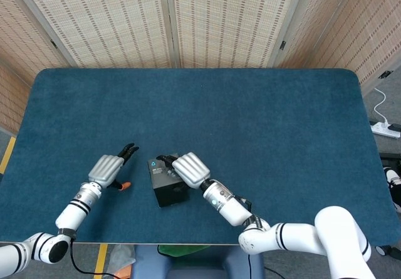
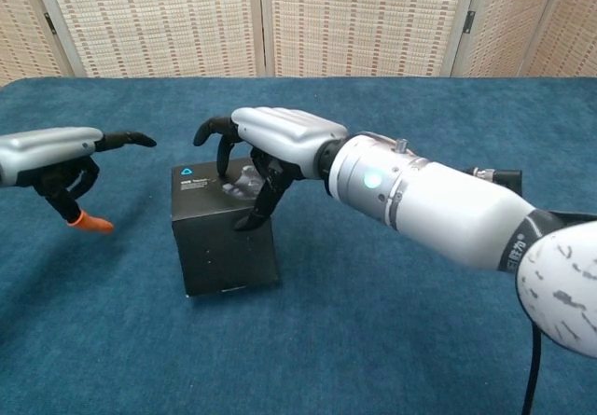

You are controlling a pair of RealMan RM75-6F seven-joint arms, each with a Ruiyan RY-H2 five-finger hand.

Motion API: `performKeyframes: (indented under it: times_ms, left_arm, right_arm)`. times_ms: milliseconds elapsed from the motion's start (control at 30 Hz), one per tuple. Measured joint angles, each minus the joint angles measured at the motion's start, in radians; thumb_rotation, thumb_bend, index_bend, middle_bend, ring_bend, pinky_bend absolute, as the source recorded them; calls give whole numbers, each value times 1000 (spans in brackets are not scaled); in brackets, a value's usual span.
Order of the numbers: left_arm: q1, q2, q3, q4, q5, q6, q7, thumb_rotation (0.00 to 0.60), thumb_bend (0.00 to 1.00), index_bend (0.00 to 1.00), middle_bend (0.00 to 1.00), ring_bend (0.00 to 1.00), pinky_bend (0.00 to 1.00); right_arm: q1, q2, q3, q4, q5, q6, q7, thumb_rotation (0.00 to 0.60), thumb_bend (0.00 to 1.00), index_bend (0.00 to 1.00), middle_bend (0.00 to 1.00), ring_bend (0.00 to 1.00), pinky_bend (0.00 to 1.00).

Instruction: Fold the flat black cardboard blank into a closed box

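Note:
The black cardboard box (image 1: 164,185) (image 2: 224,238) stands upright and folded on the blue table near its front edge, with a small teal logo on its top. My right hand (image 1: 188,169) (image 2: 270,145) lies over the top from the right. Its fingers (image 2: 259,196) are spread and arched, and the tips press down on the lid. My left hand (image 1: 109,168) (image 2: 51,154) hovers apart to the left of the box and holds nothing. One of its fingers points toward the box, the others curl under, and an orange tip (image 2: 90,221) hangs lowest.
The blue felt table (image 1: 250,116) stretches wide behind and to the right of the box. Woven screens (image 1: 200,22) stand behind the far edge. The front table edge runs just below both forearms. A white power strip (image 1: 385,128) lies on the floor at right.

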Motion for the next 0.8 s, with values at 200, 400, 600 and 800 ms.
performKeyframes:
  times_ms: [200, 400, 600, 800]
  left_arm:
    - [7, 61, -41, -92, -80, 55, 76, 600, 212, 0, 39, 718, 811]
    - [13, 79, -47, -115, -76, 59, 70, 600, 213, 0, 32, 709, 811]
    - [26, 83, -49, -120, -59, 82, 65, 600, 213, 0, 32, 709, 812]
    - [35, 81, -48, -121, -52, 109, 84, 600, 213, 0, 33, 693, 810]
  right_arm:
    - [-3, -46, -54, 122, -136, 62, -53, 600, 59, 325, 411, 734, 1000]
    - [-9, -112, -93, 251, -226, 106, -81, 600, 211, 474, 596, 742, 1000]
    - [-22, -161, -100, 332, -269, 131, -78, 600, 284, 513, 683, 745, 1000]
    - [-32, -159, -80, 331, -303, 188, -44, 600, 285, 513, 574, 746, 1000]
